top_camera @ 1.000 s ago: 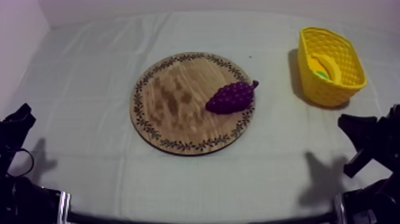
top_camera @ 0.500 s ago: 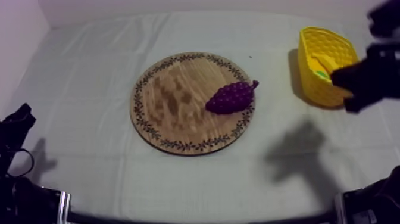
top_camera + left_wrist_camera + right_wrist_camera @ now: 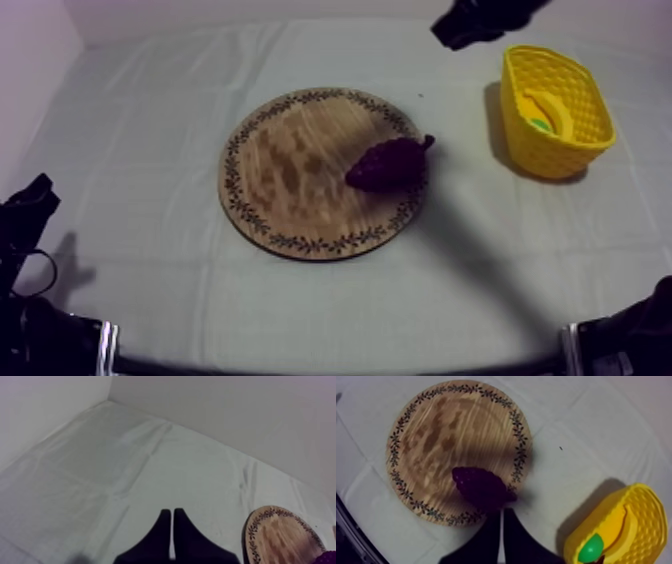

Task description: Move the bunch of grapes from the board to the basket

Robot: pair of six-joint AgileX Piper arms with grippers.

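1. The bunch of grapes (image 3: 481,487) is lying on the wooden board (image 3: 436,431), close to the rim on the side facing the yellow basket (image 3: 631,521), with shadow falling across it. Nothing is holding it.
2. The right gripper (image 3: 502,513) is hanging high above the table with its fingers pressed together as a narrow wedge, clenched on nothing. In its wrist view the grapes are sitting just ahead of the fingertips.
3. Risk: if it is descending with the fingers pressed together, the wedge is likely hitting the grapes and shoving them over the rim onto the cloth (image 3: 150,120). The fingers need parting first.
4. Risk: the grapes are looking bumpy and rounded, tapering to a stem. A pinch near the narrow end is probably slipping, or squirting the toy sideways.
5. Risk: coming down too deep is scraping the fingertips on the board and maybe shifting it.
6. Risk: the basket is already holding a yellow banana and a green toy, so room is looking tight. A high or off-centre release is maybe bouncing the grapes off the rim. Clipping the wall could be tipping the light basket.
7. The left gripper (image 3: 171,512) is sitting low at its own side, fingers likewise pinched together on nothing, well apart from the grapes. Collision is looking unlikely.
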